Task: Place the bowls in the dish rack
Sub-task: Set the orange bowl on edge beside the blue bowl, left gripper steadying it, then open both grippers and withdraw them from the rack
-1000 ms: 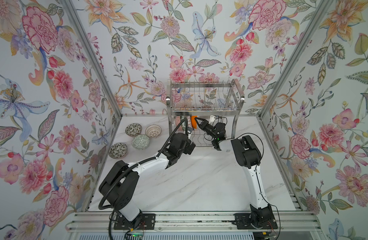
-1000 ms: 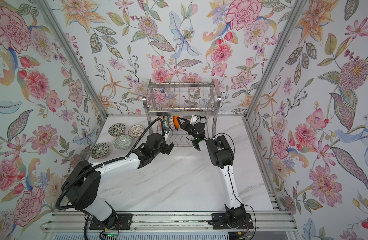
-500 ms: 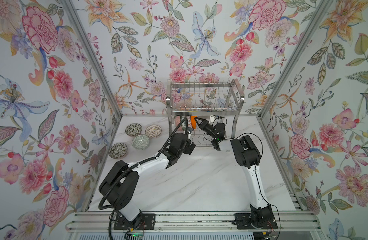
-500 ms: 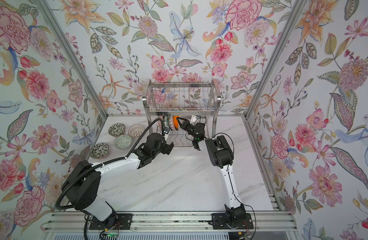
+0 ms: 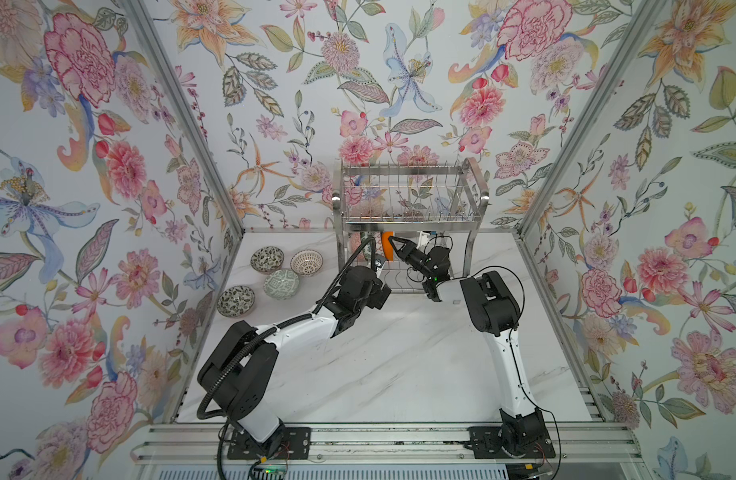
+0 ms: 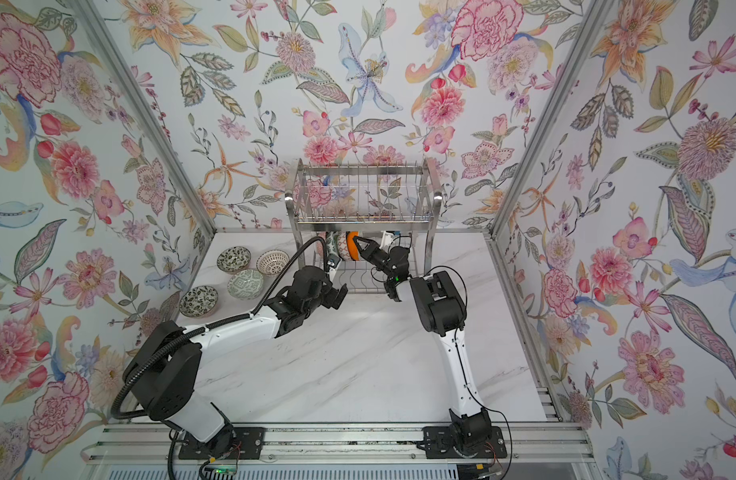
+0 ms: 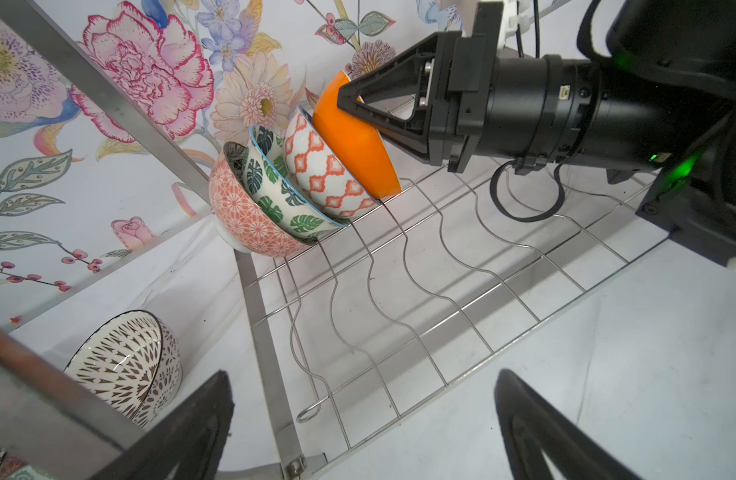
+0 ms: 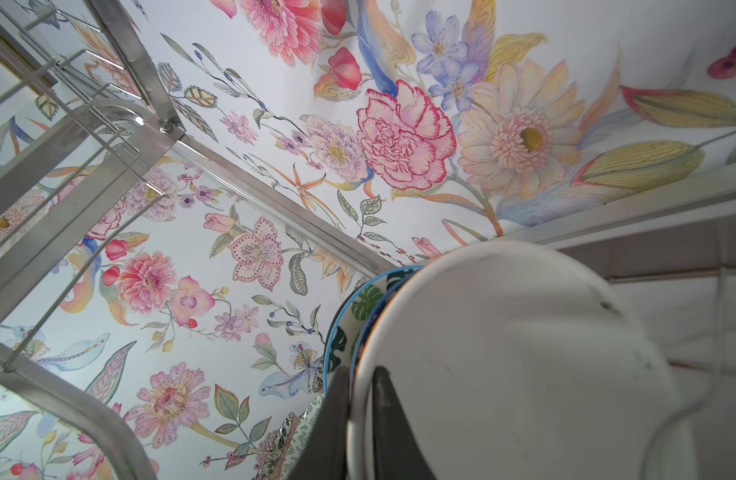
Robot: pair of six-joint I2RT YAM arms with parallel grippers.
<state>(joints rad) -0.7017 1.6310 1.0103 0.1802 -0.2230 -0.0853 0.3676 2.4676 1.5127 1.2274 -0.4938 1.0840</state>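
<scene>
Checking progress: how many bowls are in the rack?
4, leaning in a row on the lower tier of the dish rack: pink lattice bowl, leaf bowl, orange-diamond bowl, plain orange bowl, pinched by the right gripper. The upper tier is empty.

Shiny steel-wire dish rack [image 7: 264, 345], glossy glazed orange bowl [image 7: 353, 141] — smooth marble-look tabletop [image 5: 399, 353].

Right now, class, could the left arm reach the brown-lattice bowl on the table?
Probably yes: the left gripper is open and empty, and the brown-lattice bowl sits uncovered beside the dish rack.
</scene>
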